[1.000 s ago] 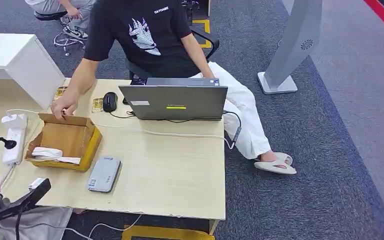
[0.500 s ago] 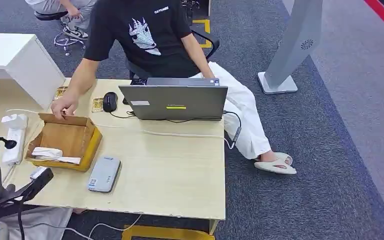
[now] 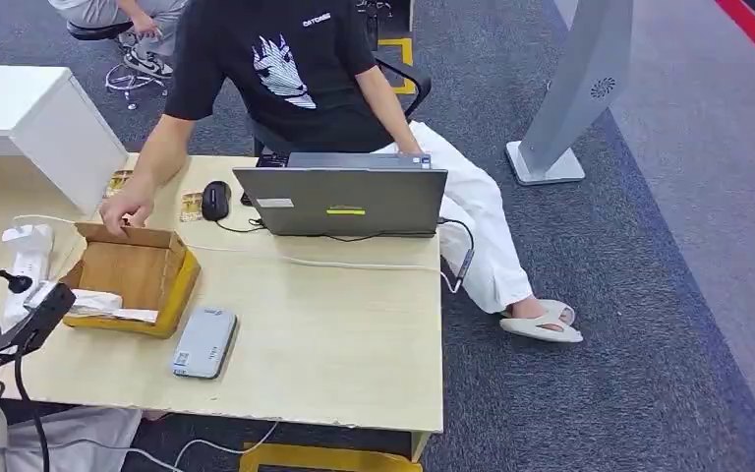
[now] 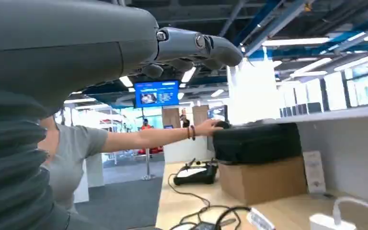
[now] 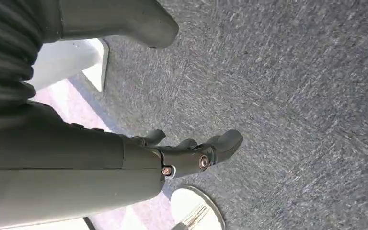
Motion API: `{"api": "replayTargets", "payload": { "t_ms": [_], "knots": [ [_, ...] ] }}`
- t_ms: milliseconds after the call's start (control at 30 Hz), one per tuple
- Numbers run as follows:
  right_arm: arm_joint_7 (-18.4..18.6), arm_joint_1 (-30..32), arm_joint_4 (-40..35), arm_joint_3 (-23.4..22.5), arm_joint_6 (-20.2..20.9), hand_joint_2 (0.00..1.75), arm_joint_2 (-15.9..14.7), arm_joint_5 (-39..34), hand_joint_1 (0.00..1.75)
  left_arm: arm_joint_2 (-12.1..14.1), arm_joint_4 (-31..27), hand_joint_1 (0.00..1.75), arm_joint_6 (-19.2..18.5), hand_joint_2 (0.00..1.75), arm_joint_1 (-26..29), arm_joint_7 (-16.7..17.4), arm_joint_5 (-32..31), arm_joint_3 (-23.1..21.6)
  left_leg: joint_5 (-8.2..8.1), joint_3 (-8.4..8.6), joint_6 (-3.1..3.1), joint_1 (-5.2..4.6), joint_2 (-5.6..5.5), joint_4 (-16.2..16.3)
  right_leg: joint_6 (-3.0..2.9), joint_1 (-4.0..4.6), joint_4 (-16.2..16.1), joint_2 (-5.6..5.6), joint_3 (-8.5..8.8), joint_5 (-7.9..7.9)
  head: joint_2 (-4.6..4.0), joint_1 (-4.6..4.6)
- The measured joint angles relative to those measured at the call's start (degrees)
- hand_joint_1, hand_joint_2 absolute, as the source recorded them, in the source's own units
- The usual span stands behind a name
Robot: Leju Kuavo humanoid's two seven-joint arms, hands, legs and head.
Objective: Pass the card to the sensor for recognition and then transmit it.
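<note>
- Office carpet, wooden surface (image 3: pixel 354 324) with a laptop (image 3: pixel 344 202) at the far edge; a person's hand (image 3: pixel 126 211) rests on the far rim of an open cardboard box (image 3: pixel 138 270) near the left edge.
- Card (image 3: pixel 108 305): probably the white strip lying flat in the box against its front wall. Long axis runs along the surface's front edge, one end toward the grey sensor (image 3: pixel 204 341) beside the box. Which face is up, can't tell.
- Left hand (image 4: pixel 124 48) is off the front-left corner, fingers loosely spread, holding nothing.
- Right hand (image 5: pixel 124 163) hangs over the carpet, slack and empty.
- Risks: the white pieces overlap, so two could lift together. The box wall could catch fingers and shove the box, and the person's hand is close.
</note>
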Motion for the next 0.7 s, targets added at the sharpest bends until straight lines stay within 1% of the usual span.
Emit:
{"api": "replayTargets", "payload": {
  "t_ms": [67,100,167,267,333,367,433,533,600,700],
  "knots": [
    [0.0,-0.2,0.6,0.0,0.0,1.75,0.0,0.0,0.0,0.9,-0.4,0.0,-0.2,1.75,0.0,2.7,0.0,0.0,0.0,0.0,0.0,0.0,0.03,0.0,0.0,0.0,0.0,0.03,-0.03,0.0,0.0,0.02],
    [0.0,-0.3,0.9,0.0,0.0,1.75,-0.1,0.0,0.0,1.2,-0.5,0.0,-0.5,1.75,0.0,2.8,-0.1,0.0,0.0,0.0,0.0,0.0,0.0,0.0,0.0,0.0,0.0,0.01,-0.03,0.0,0.0,0.0],
    [0.1,-0.7,1.5,0.0,0.0,1.75,-0.1,0.0,0.0,1.4,-0.7,0.0,-1.1,1.75,-0.1,2.7,-0.1,0.0,0.0,-0.02,0.0,0.0,-0.03,0.0,0.0,0.0,0.0,-0.01,-0.04,0.0,0.0,0.0],
    [0.1,-1.2,2.2,0.0,0.0,1.75,-0.1,0.0,0.0,1.6,-1.5,0.0,-1.9,1.75,-0.2,1.2,-0.1,0.0,0.0,-0.03,0.0,0.0,-0.03,0.0,0.0,0.0,0.0,0.0,-0.04,0.0,0.0,0.0],
    [0.4,-1.3,2.7,0.0,0.0,1.75,-0.2,0.0,0.0,1.7,-1.9,0.0,-2.1,1.75,-0.4,1.4,-0.1,0.0,0.0,-0.02,0.0,0.0,-0.01,0.0,0.0,0.0,0.0,0.01,-0.04,0.0,0.0,-0.02],
    [0.6,-1.4,2.9,0.0,0.0,1.75,-0.2,0.0,0.0,1.7,-1.9,0.0,-2.6,1.75,-0.7,1.3,-0.1,0.0,0.0,-0.03,0.0,0.0,-0.02,0.0,0.0,0.0,0.0,0.0,-0.03,0.0,0.0,0.02],
    [0.6,-1.6,3.3,0.0,0.0,1.75,-0.2,0.0,0.0,1.5,-2.1,0.0,-5.5,1.75,-1.2,1.3,-0.1,0.2,0.0,-0.02,0.0,0.0,-0.06,0.0,0.0,0.0,0.0,-0.03,0.0,0.0,0.0,0.02],
    [0.2,-1.8,3.6,-0.1,-0.1,1.75,-0.2,0.0,0.0,1.3,-2.3,0.0,-8.5,1.75,-1.4,1.2,-0.1,0.9,0.0,-0.02,0.0,0.0,-0.03,0.0,0.0,0.0,0.0,0.0,0.0,0.0,0.0,0.02],
    [0.1,-1.9,3.7,-0.1,0.0,1.75,-0.2,0.0,0.0,1.2,-2.3,0.0,-8.2,1.75,-1.4,0.0,0.0,1.3,0.0,-0.03,0.0,0.0,-0.05,0.0,0.0,0.0,0.0,-0.02,-0.01,0.0,0.0,0.04],
    [0.1,-2.0,4.0,-0.2,0.0,1.75,-0.2,0.0,0.0,1.1,-2.4,0.0,-5.7,1.75,-1.3,-2.6,0.0,1.7,0.0,-0.02,0.0,0.0,-0.05,0.0,0.0,0.0,0.0,-0.02,-0.02,0.0,0.0,0.02]
  ]
}}
